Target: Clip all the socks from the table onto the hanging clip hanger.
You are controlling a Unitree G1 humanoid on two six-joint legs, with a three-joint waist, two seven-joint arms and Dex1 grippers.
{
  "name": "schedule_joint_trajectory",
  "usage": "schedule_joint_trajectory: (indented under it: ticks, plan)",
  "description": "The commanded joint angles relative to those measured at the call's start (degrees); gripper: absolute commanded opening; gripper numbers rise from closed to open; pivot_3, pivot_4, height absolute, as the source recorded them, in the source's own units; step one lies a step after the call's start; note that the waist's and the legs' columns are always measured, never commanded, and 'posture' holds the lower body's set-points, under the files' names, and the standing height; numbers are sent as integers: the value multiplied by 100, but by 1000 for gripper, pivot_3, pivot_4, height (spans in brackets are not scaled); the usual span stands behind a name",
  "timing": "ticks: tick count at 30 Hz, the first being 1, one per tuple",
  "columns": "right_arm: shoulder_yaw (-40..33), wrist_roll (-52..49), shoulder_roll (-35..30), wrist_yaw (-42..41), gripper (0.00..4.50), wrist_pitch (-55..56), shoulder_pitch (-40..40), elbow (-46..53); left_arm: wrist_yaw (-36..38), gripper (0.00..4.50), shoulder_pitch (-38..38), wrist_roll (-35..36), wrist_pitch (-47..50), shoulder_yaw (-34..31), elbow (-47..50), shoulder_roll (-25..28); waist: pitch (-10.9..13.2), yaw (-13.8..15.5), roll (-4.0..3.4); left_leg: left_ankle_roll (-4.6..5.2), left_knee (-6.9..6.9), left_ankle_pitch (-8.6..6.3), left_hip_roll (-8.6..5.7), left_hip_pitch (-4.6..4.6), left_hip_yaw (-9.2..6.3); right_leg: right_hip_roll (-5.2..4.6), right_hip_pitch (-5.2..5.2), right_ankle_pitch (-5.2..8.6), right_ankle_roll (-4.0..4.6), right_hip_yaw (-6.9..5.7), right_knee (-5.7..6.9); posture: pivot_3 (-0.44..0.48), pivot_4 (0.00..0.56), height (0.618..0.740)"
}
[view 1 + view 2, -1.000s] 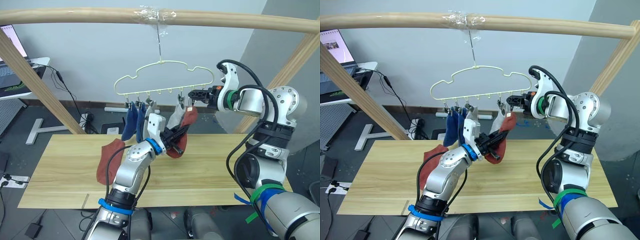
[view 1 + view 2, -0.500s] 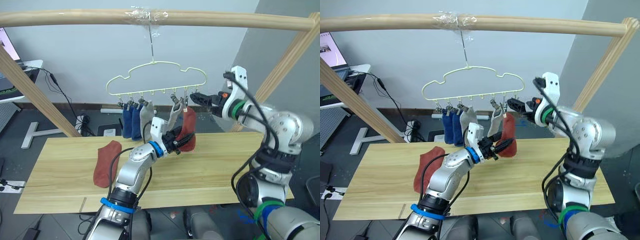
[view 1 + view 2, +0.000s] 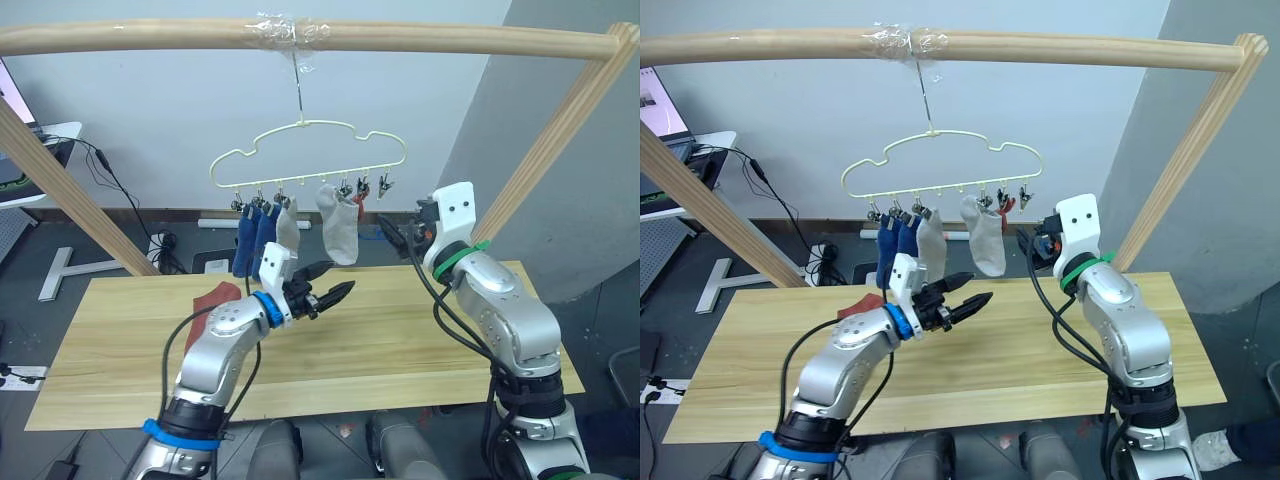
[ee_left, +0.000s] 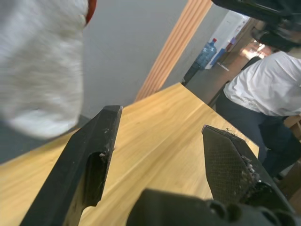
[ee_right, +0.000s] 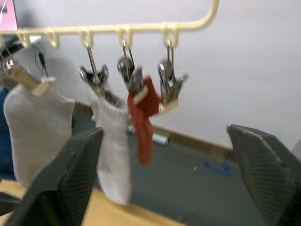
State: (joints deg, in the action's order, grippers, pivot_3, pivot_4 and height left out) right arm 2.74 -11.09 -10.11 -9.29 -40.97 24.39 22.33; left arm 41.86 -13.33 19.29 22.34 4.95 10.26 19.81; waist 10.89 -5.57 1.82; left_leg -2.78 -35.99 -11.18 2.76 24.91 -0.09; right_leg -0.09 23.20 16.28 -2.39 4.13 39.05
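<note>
Five socks up on the hanger so far: two blue at the left, a grey sock, a second grey one, then a red sock on the clip next to the last one at the right. Last clip bare. One red sock on the counter at far left, half tucked behind the left arm.

Left end effector hanging over the middle of the counter, fingers apart, holding nothing. Right end effector up close to the right end of the hanger, fingers wide apart, also empty.

Stuff that could bite from here:
- Hanger dangling from a single hook, so easy to set swinging with a nudge, then tough to hit that end clip.
- Hung red sock looking bunched in its clip; might slip out if bumped.
- Reaching back for the counter sock, easy to drag it off the far edge instead of pinching it.
</note>
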Motion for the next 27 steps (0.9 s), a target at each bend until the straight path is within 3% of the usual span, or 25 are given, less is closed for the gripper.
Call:
schedule_joint_trajectory:
  ticks: [1,5,10,27]
  plan:
    - [133,270,186,291,3631,367,-75,190,53,3150,-37,265,13,-396,636,279,0,18,0,0,0,0,1,0,0,0,0,-1,1,0,0,-70,149,740]
    - [185,436,477,511,3631,621,-96,29,-12,3150,-123,411,108,-646,880,483,0,59,0,0,-1,0,0,-1,3,-1,0,-1,2,2,0,-67,146,740]
    - [195,609,777,757,2122,835,-30,-294,-145,3150,-204,460,171,-639,1040,485,0,80,0,0,-1,0,0,0,2,-1,0,-5,9,1,-1,-54,144,740]
    - [-106,761,1197,1194,2122,1417,814,-1763,-253,3150,-268,615,280,-572,1472,564,0,96,0,-1,-1,0,-1,-1,1,-1,0,-6,10,0,2,-16,151,740]
